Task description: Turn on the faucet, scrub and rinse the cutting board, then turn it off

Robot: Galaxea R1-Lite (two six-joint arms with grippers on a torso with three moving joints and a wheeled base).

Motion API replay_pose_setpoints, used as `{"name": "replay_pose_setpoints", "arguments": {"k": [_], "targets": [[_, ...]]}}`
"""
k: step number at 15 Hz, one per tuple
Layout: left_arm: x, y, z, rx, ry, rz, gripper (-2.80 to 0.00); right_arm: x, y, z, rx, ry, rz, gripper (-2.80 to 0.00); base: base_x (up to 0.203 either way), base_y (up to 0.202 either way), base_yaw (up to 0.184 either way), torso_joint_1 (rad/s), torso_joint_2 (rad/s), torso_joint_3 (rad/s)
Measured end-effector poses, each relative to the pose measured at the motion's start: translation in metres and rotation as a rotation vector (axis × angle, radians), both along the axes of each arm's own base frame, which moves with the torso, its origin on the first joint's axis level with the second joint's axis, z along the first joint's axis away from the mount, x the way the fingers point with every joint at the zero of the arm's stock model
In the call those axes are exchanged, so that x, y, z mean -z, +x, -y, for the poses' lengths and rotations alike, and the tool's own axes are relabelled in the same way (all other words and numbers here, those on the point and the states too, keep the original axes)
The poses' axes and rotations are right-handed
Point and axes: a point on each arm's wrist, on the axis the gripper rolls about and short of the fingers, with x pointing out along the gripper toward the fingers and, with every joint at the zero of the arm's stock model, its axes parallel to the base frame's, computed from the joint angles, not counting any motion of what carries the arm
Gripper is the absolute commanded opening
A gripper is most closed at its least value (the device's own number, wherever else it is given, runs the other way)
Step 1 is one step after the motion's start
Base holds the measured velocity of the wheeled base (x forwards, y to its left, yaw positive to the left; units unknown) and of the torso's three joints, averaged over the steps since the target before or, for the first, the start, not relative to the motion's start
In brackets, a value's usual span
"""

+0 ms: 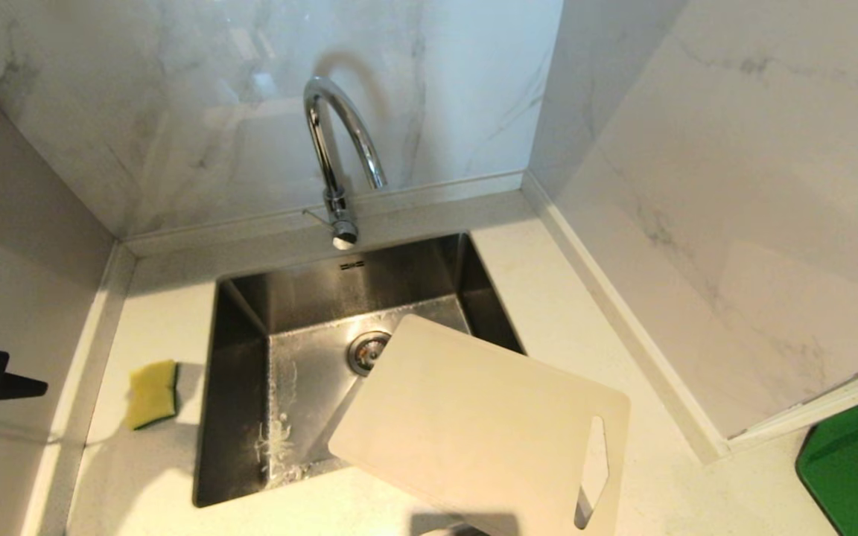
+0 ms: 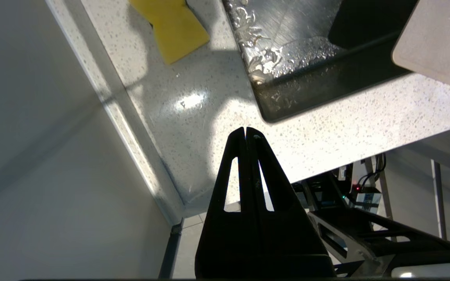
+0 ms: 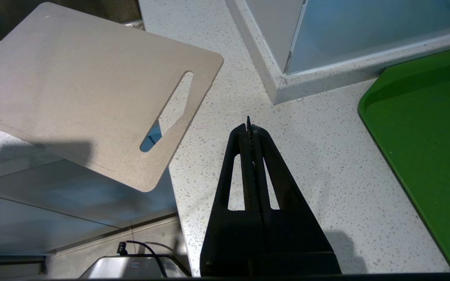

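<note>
Off-white plastic, the cutting board (image 1: 485, 424) lies at five o'clock of the steel sink (image 1: 239, 387), one corner jutting over the basin and its slot end past the counter (image 1: 153, 476) edge. From the head we see the faucet (image 1: 336, 149) at twelve o'clock and a yellow sponge (image 1: 152, 393) at nine. Only our wrist views show both tools pressed together and empty: left gripper (image 2: 246, 130), right gripper (image 3: 248, 124), with a green board (image 3: 428, 144) beside the latter.

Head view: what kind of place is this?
Most likely a kitchen sink corner: a steel sink under a chrome faucet, marble-look walls, a cutting board lying partly over the basin, and a yellow sponge beside it.
</note>
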Motion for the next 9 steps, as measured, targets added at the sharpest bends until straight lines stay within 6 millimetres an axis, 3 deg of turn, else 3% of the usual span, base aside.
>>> {"name": "replay_pose_setpoints", "arguments": {"k": [4, 9], "targets": [[0.024, -0.033, -0.001, 0.004, 0.000, 0.072, -2.80, 0.000, 0.000, 0.000, 0.000, 0.000, 0.000, -2.80, 0.000, 0.000, 0.000, 0.000, 0.00, 0.000], [0.095, -0.096, -0.001, 0.023, 0.025, 0.245, -2.80, 0.000, 0.000, 0.000, 0.000, 0.000, 0.000, -2.80, 0.000, 0.000, 0.000, 0.000, 0.00, 0.000]]}}
